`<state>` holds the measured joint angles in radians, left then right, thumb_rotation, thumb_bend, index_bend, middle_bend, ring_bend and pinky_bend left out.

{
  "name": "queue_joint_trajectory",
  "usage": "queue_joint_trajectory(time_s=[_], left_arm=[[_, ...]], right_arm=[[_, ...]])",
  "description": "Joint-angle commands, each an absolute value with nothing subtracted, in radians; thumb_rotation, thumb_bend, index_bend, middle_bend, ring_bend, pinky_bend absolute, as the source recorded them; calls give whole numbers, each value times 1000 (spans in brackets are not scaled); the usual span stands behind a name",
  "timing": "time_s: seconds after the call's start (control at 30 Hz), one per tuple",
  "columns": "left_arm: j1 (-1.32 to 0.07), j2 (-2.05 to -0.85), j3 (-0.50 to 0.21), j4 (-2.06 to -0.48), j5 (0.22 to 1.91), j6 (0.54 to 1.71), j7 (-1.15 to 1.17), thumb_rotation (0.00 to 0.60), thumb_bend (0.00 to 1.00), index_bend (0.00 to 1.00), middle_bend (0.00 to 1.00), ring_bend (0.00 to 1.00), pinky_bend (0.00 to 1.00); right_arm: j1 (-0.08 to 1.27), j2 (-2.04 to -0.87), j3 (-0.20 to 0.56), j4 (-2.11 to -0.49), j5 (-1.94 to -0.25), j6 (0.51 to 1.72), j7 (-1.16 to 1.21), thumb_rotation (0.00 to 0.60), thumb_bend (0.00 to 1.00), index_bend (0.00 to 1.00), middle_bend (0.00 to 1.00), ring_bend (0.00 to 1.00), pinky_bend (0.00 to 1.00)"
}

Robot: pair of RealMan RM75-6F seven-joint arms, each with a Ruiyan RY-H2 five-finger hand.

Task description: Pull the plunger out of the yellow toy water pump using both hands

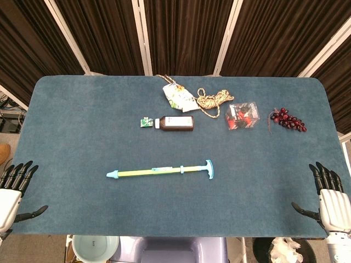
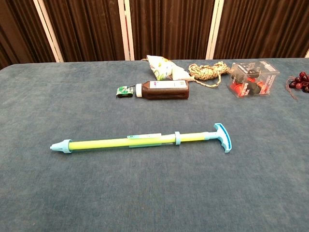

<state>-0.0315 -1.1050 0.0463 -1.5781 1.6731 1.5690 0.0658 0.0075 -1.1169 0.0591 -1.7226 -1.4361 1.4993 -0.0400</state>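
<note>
- The yellow toy water pump is laid flat on the blue surface, near the middle, a bit toward the front edge
- It is laid sideways, so one end is pointed at each side and each end can be reached by one arm
- The blue T-shaped handle of the plunger is seen at the right end, and the blue tip at the left end
- A short bit of the plunger rod is shown between the handle and the blue ring, so the plunger is judged to be mostly pushed in
- The left robot hand is kept at the front left corner with its fingers spread wide, and nothing is held in it
- The right robot hand is kept at the front right corner, also wide with nothing held
- Both are well apart from the pump, so the pull is judged not yet begun
- A brown bottle, a small green toy, a printed bag, a coil of rope, a clear box and dark red grapes are set in a row farther back, out of the way of the pump
</note>
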Motion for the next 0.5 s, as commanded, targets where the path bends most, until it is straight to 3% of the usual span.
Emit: queue_joint_trajectory(time_s=[0.03, 0.5], left_arm=[[-32, -1106, 46, -1578, 1674, 1568, 68, 600, 5, 0, 0, 0, 10], [-33, -1103, 47, -1578, 1669, 1564, 65, 600, 5, 0, 0, 0, 10]], right_arm=[[7, -1115, 59, -1723, -1434, 1497, -38, 600, 69, 0, 0, 0, 0], [10, -1114, 55, -1728, -1439, 1488, -42, 600, 76, 0, 0, 0, 0]])
